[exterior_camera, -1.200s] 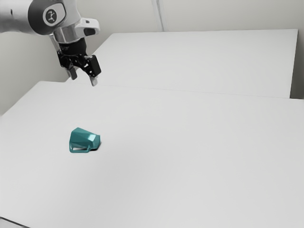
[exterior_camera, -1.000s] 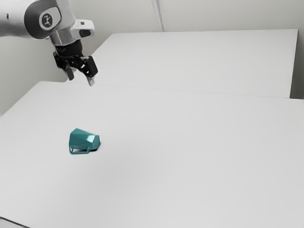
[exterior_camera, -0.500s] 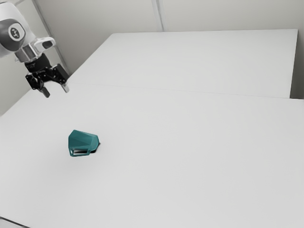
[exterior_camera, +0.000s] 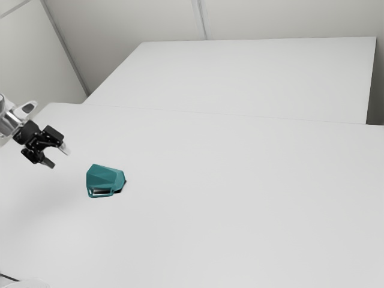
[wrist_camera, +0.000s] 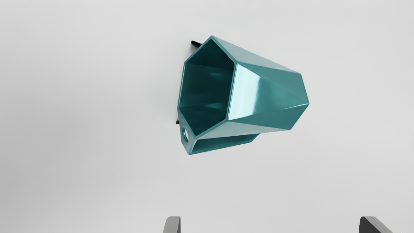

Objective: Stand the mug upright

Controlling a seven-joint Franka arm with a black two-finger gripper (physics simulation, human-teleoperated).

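Note:
My gripper [exterior_camera: 57, 157] is above the table near the exterior view's left edge, a short way from the teal mug [exterior_camera: 105, 179], its fingers apart and nothing between them. The faceted mug lies on its side, its wide mouth toward the exterior view's left and its narrower base toward the right. In the wrist view the mug [wrist_camera: 265, 94] shows its dark hollow inside, with the handle along its lower side. It lies out ahead of my open gripper [wrist_camera: 270, 223], apart from both fingertips.
The white table [exterior_camera: 240, 210] carries the mug. Beyond it a second white surface [exterior_camera: 252, 78] reaches back toward pale walls [exterior_camera: 288, 18]. A curved pale shape shows at the exterior view's lower left corner.
My gripper has moved toward the exterior view's left and down, closer to the table, and has tilted. The mug rolled slightly earlier and has kept its pose over the last half second.

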